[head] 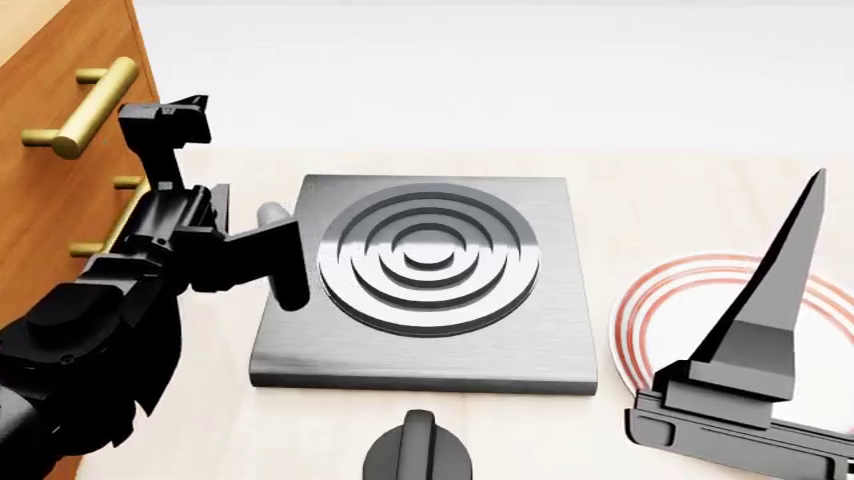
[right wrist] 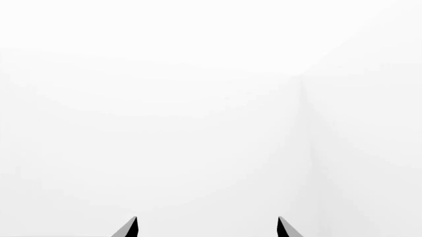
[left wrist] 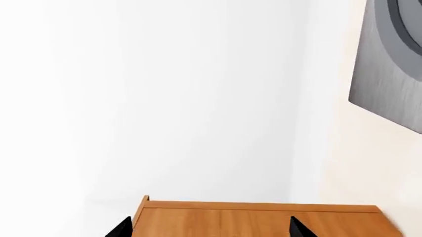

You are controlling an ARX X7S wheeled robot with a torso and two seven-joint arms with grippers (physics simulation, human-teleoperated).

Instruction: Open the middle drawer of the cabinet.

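Left gripper (head: 171,112) is raised beside the cabinet (head: 54,200), fingers spread apart with nothing between them; in the left wrist view the two dark fingertips (left wrist: 300,228) stand well apart over an orange-brown wooden edge. It holds no handle. The top brass bar handle (head: 83,106) lies just to its outer side, close but apart as far as I can tell. One more brass handle shows lower down, partly hidden behind the left arm; it probably belongs to the middle drawer (head: 40,215), but the cabinet is cropped, so the count of fronts is uncertain. That drawer front looks flush, not yet pulled.

Inward of the gripper sits the grey stove plate (head: 427,285) with raised rings, and a black knob (head: 418,452) near the robot. Right gripper (head: 787,270) is far across, fingers apart per its wrist view, empty, above a red-ringed white plate (head: 654,300).

Risks, judged:
- Gripper sits level with the top handle, so closing here would grab the wrong drawer.
- The handles look identical, so a miscount is easy with the arm blocking the lower one.
- The wrist camera faces blank wall, giving no handle view to align by, so the fingers could close beside the bar.
- The elbow hangs near the stove plate and could bump it when the arm lowers.
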